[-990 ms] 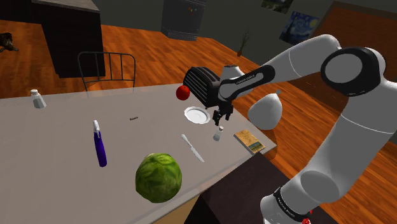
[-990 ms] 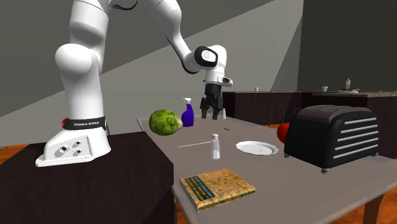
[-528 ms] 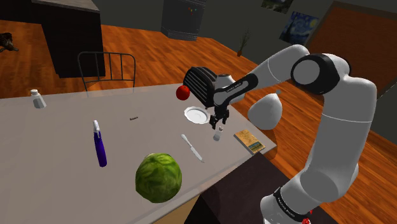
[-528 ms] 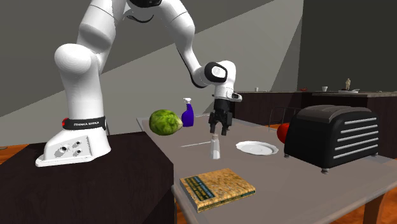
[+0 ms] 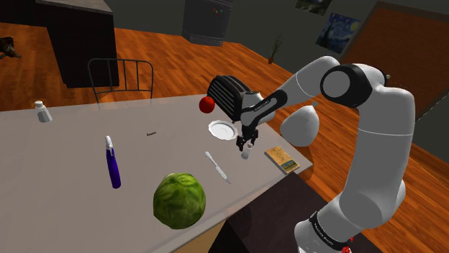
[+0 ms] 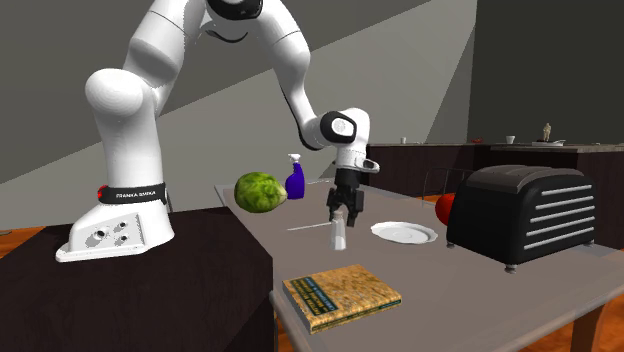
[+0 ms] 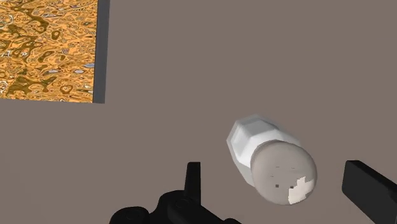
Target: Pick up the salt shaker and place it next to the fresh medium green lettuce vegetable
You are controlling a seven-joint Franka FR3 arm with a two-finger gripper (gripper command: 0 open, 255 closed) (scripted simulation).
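Gripper (image 6: 344, 210) lowered over the salt shaker (image 7: 270, 159), not yet gripping.

The black fingers (image 7: 369, 188) are spread to either side of the shaker's cap without touching it, probably so they can drop down and close on its body. The shaker stands upright on the flat grey table (image 5: 65, 165), just beside the white plate (image 5: 222, 130). Its body is white and faceted under a rounded grey cap dotted with holes. The lettuce (image 5: 179, 200), a round, wrinkled green head, lies well apart from the plate, so a carry across the tabletop is likely. A book (image 5: 281, 159) with a mottled golden cover lies near the plate.
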